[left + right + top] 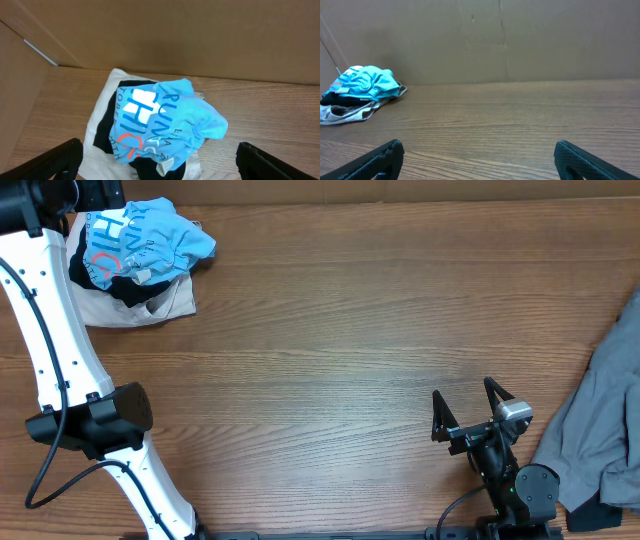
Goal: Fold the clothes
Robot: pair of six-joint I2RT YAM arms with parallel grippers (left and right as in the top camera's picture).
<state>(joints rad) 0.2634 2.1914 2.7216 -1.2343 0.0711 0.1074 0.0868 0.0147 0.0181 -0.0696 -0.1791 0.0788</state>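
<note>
A crumpled sky-blue T-shirt (145, 238) with dark blue lettering and white and red shapes lies on top of a pile at the table's far left corner. Under it are a black garment (122, 288) and a beige one (150, 308). In the left wrist view the blue shirt (165, 117) lies just ahead of my left gripper (160, 159), which is open wide, empty and hovering at the pile's near edge. My right gripper (463, 392) is open and empty over bare wood near the front right. It sees the pile far off (367, 82). A grey garment (600, 415) lies at the right edge.
A brown cardboard wall (500, 40) runs along the back and left of the wooden table (330, 340). The left arm's white links (50, 330) stretch along the left side. The grey garment hangs off the right edge beside the right arm's base.
</note>
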